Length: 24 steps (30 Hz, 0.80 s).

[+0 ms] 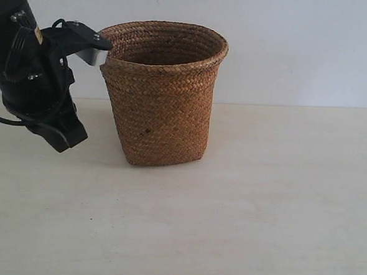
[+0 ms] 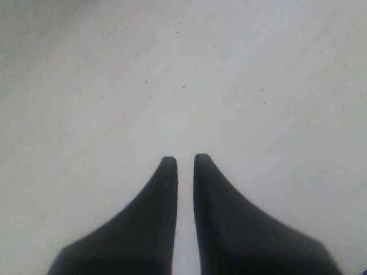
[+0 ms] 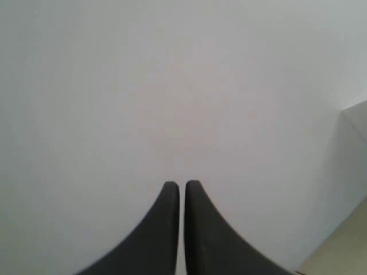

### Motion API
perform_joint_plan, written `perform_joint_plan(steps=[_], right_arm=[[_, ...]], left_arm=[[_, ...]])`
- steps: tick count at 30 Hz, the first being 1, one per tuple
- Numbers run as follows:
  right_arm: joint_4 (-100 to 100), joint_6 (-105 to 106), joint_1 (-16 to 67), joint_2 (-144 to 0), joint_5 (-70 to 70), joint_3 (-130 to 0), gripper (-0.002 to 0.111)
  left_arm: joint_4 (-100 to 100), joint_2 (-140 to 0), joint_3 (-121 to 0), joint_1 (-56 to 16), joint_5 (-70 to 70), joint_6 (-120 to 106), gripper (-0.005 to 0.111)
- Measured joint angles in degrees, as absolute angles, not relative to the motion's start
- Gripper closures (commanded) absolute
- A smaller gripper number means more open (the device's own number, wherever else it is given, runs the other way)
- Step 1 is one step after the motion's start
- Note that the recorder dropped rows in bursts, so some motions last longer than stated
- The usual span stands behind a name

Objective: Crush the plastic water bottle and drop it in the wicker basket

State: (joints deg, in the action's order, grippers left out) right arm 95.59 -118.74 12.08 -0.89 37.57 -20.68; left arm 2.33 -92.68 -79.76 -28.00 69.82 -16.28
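Two grippers noted, neither holding anything. On the left gripper (image 2: 184, 163): narrow slit between the black fingers, nothing in it, pointed down at bare pale tabletop (image 2: 172, 69). On the right gripper (image 3: 182, 189): fingertips almost touching, empty, aimed at plain white wall (image 3: 172, 86).

Tall brown woven wicker basket (image 1: 157, 111) upright on the table, left of centre, toward the far side near the wall. Black left arm (image 1: 31, 78) just beside the basket's left flank, silver bracket (image 1: 92, 56) close to the flared rim; touching or not, cannot tell.

Clear ribbed plastic water bottle: in none of the three views. Not on the open tabletop right of or nearer than the basket, not in either pincer. Possibly down inside the basket, possibly off-frame; impossible to say.

Step in hand, as a judgement: either just past the drop, or ahead of any pickup. Leaning to the first, given the empty left arm next to the rim. Next move, if so: draw the left arm clear to the left without knocking the basket. If not: find the bottle first, open both pincers wide, squeeze from both ends.

Hidden or poor: basket interior below the rim, dark and unreadable; ground behind the basket and behind the left arm; right arm wholly outside the exterior view; left arm cut by the frame edge, fingers not separable there.
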Motion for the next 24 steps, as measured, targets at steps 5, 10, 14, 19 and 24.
perform_joint_plan(steps=[5,10,14,19,24], right_arm=[[95.59,-118.74,12.08,-0.89,37.57,-20.68,0.108],[95.59,-118.74,12.08,-0.89,37.57,-20.68,0.108],[95.59,-118.74,12.08,-0.89,37.57,-20.68,0.108],[95.59,-118.74,12.08,-0.89,37.57,-20.68,0.108],[95.59,-118.74,12.08,-0.89,37.57,-20.68,0.108]], left_arm=[[-1.03,-92.68,-78.88,-27.96,69.82,-17.75,0.1],[-3.26,-93.15,-78.88,-27.96,69.92,-19.76,0.072],[1.53,-93.72,-78.1,-27.96,69.92,-17.46,0.016],[3.84,-93.72,-77.78,-27.96,69.92,-16.65,-0.001],[4.09,-93.72,-77.75,-27.96,69.92,-16.65,0.002]])
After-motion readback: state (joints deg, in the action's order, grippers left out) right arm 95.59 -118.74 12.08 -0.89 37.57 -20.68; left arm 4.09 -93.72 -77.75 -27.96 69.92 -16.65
